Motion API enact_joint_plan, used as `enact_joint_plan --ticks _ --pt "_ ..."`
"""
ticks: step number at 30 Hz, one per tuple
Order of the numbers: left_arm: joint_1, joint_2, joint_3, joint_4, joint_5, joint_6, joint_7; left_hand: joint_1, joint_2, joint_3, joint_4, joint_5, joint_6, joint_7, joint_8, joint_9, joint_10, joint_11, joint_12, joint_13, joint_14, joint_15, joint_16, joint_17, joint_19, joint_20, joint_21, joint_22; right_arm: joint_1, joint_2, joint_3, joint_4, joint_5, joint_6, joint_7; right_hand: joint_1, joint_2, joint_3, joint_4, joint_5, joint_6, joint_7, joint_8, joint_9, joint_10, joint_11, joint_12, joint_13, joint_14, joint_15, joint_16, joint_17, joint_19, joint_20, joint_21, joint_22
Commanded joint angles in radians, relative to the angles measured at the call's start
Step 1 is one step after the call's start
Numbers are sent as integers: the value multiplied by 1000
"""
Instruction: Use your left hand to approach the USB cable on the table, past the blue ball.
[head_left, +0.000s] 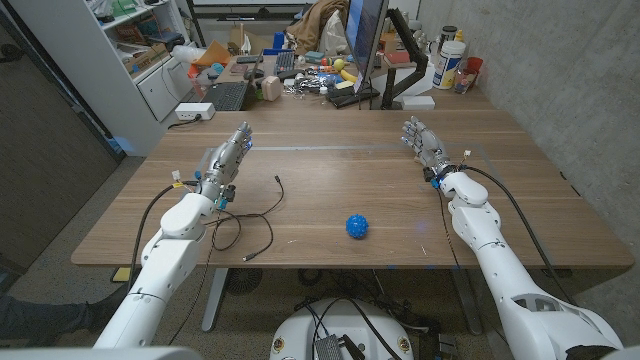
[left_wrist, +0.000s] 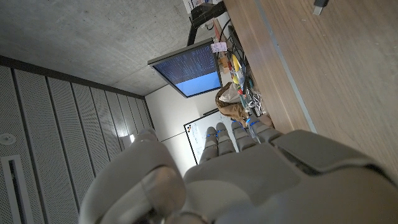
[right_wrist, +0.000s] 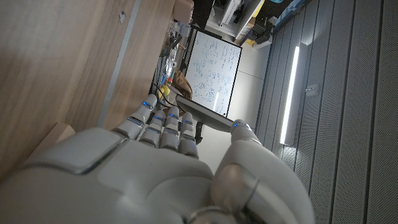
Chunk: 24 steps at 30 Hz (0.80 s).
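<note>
- The cable lies loose on the desk, a thin black line in slack loops, on the left-arm side of the ball and well apart from it.
- Its long axis runs roughly from the desk's far side toward the near edge: one end sits farther from the robot than the ball, curling at a small tip; the other end, a small plug, points toward the near edge, a little nearer than the ball.
- Part of its loops pass close by the left forearm, just beside the wrist; I cannot tell whether they touch.
- The ball is blue and rests near the desk's near edge, about midway between the two arms.
- The left hand hovers farther back than the cable's far tip, on the cable's outer side from the ball, fingers straight and close together, holding nothing.
- The right hand stands well beyond the ball on the other side, fingers slightly spread, holding nothing.
- Judged from this, the approach is not done: the left hand is near the cable but not over or touching it, and it has yet to close in.
</note>
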Motion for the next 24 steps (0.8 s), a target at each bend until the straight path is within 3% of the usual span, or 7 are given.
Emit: enact_joint_plan --ticks 1,24 --pt "29 1 -13 -41 7 3 9 10 1 -1 -4 -6 9 3 5 4 5 -5 1 4 4 3 3 2 -1 8 9 2 5 -1 1 9 2 3 4 -2 4 4 -8 4 6 -4 3 -1 5 -3 5 4 12 0 3 2 9 -11 -1 4" --pt "62 6 -24 -94 28 -4 13 15 5 -4 -6 -10 27 4 8 4 9 0 1 4 6 1 3 2 -1 10 9 2 35 4 -1 54 -3 24 12 -3 5 3 -11 4 3 -4 2 -1 5 -1 5 4 12 2 3 2 12 -12 -8 4"
